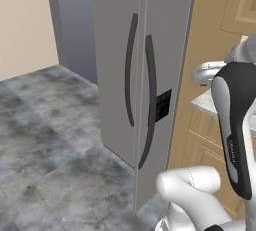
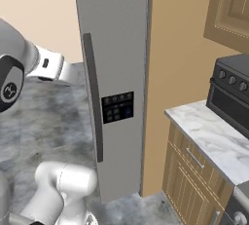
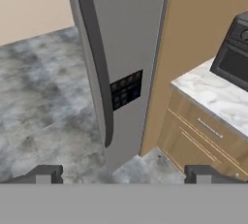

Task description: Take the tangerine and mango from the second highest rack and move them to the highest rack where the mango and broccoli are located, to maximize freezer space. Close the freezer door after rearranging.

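The freezer [image 1: 142,70] stands open, its dispenser door swung out toward me, so the tangerine, the mango and both racks are hidden behind it and cannot be placed from here. The step in hand, as I judge it, is reaching the tangerine and the mango behind the open freezer door, the one carrying the black dispenser [image 1: 163,105]. To do it well, the claw [image 3: 123,173] should come round that door's free edge, clear of the handle, with its fingers on either side of one fruit, then close and draw it out before raising it to the highest rack. Knocking the open door is the likely slip, since it stands between the claw and the racks; in the hand view it is the dispenser door's handle [image 3: 97,63] that sits in front. The claw is spread as wide as it goes and holds nothing, its two tips [image 3: 46,173] well apart at the bottom of the hand view. The arm is folded high, elbow raised, forearm reaching left across the right base view, the hand looking forward and down at the freezer's lower half, well short of any contact.
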